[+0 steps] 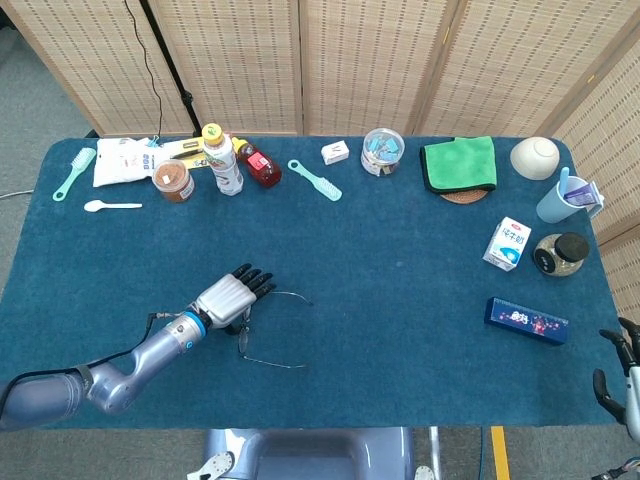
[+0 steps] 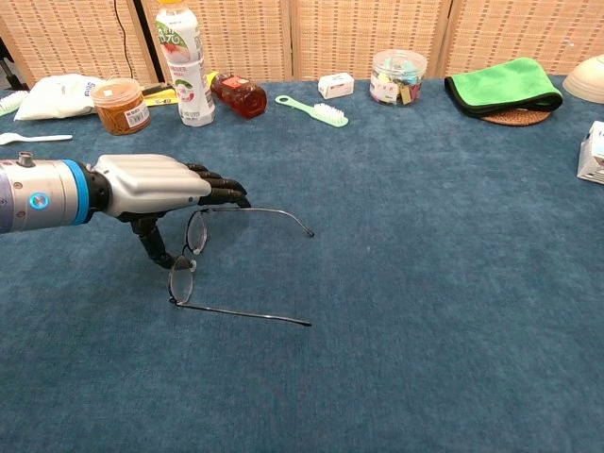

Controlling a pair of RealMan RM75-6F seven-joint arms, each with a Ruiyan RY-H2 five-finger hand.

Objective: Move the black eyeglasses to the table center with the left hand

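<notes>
Left hand (image 2: pixel 156 184) stretched low over the blue table (image 1: pixel 400 300), left of the middle, palm down, fingers (image 2: pixel 222 187) straight and held together, reaching toward the table's middle. Thumb pointed down behind the lenses of the black eyeglasses (image 2: pixel 193 247), tip at or near the frame beside the bridge; impossible to tell whether touching, and nothing closed around the frame. Glasses lay on the cloth left of center, under and just ahead of that hand, both arms unfolded and pointing toward the right side of the table; in the head view, seen (image 1: pixel 262 328) just beside the hand (image 1: pixel 228 298).

Right hand (image 1: pixel 618 372) barely visible at the lower right edge of the head view, off the table's corner, dark fingers apart and holding nothing.

Along the far edge: a white bag (image 1: pixel 125 160), a spice jar (image 1: pixel 174 182), a drink bottle (image 1: pixel 221 158), a red bottle (image 1: pixel 260 165), a green brush (image 1: pixel 315 180), a clear tub (image 1: pixel 382 151), a green cloth (image 1: pixel 459 163) and a white bowl (image 1: pixel 534 157). Near the right edge: a milk carton (image 1: pixel 507 243) and a blue box (image 1: pixel 527 320).
</notes>
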